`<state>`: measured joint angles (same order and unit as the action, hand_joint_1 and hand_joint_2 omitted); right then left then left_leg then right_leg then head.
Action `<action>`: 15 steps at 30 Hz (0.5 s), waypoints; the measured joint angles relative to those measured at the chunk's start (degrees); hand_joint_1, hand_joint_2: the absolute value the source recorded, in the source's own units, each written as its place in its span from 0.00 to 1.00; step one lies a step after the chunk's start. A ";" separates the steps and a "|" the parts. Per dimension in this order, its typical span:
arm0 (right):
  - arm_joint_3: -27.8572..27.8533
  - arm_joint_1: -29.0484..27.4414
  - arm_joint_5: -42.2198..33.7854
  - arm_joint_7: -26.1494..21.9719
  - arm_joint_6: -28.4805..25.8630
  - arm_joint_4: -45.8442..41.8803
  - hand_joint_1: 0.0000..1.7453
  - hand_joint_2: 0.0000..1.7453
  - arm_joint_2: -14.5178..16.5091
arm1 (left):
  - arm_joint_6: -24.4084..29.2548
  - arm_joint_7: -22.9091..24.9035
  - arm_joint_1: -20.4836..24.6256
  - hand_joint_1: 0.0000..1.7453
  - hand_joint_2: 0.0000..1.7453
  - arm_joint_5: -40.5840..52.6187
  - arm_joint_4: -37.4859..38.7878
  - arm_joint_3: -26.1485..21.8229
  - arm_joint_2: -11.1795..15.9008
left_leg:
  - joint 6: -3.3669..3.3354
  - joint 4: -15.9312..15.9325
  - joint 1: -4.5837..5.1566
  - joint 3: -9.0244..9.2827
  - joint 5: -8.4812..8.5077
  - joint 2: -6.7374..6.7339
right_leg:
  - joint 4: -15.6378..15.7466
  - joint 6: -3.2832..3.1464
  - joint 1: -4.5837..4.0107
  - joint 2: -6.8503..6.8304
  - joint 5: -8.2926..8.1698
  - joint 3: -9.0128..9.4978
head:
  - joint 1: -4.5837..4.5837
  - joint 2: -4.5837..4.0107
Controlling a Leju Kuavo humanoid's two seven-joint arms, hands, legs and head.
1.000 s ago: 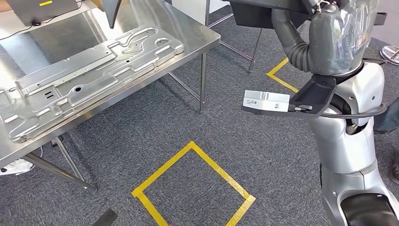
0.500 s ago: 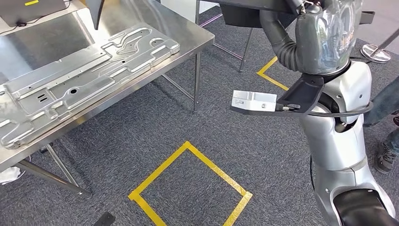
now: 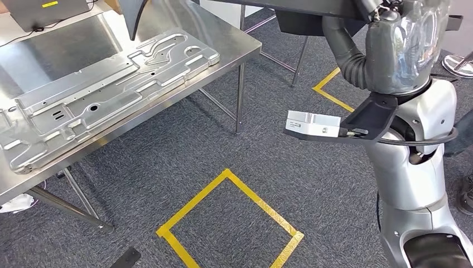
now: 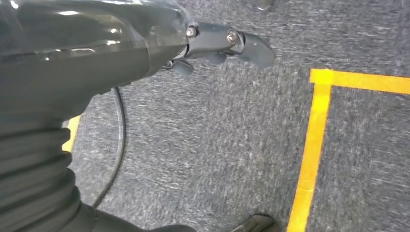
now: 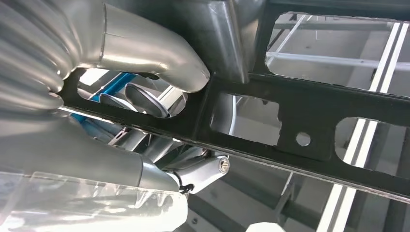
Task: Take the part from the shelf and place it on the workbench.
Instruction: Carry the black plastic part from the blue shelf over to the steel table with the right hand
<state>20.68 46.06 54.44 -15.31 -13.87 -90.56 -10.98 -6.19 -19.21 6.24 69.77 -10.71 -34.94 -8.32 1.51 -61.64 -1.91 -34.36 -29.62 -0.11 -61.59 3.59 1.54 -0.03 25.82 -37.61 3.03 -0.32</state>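
The part is a flat black metal frame (image 5: 309,121) with several cutouts. My right hand (image 5: 121,72) grips it, the thick thumb lying over its edge. In the head view the right hand (image 3: 404,47), wrapped in clear plastic, is raised at the upper right, and the dark part (image 3: 295,17) runs along the top of the picture, above the floor and right of the workbench. The steel workbench (image 3: 237,53) stands at the left. My left hand (image 4: 222,43) hangs over the grey carpet, holding nothing, its dark fingers apart.
A large stamped silver panel (image 3: 111,95) covers much of the workbench, with a laptop (image 3: 44,11) behind it. A yellow tape square (image 3: 231,223) marks the carpet in front of me. A person's shoe (image 3: 466,195) is at the right edge.
The whole view swung a little left and then back right, so the camera moved. My right hand still holds the black part high; the panel on the bench lies as before.
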 joint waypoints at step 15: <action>0.09 -0.34 0.53 0.04 -0.09 -0.13 1.00 1.00 0.25 | 0.17 0.01 -0.09 0.00 1.00 0.10 0.02 0.40 -0.10 | 0.98 -1.81 0.49 -3.26 2.79 0.12 | 1.30 -1.69 -0.28 0.74 2.93 3.84 | -2.29 -0.01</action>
<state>20.76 45.73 54.97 -15.27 -13.96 -90.69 -10.73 -6.02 -19.21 6.16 69.87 -10.69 -34.54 -8.41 2.50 -63.46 -1.41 -37.61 -26.83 0.01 -60.30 1.90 1.25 0.70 28.75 -33.77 0.74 -0.33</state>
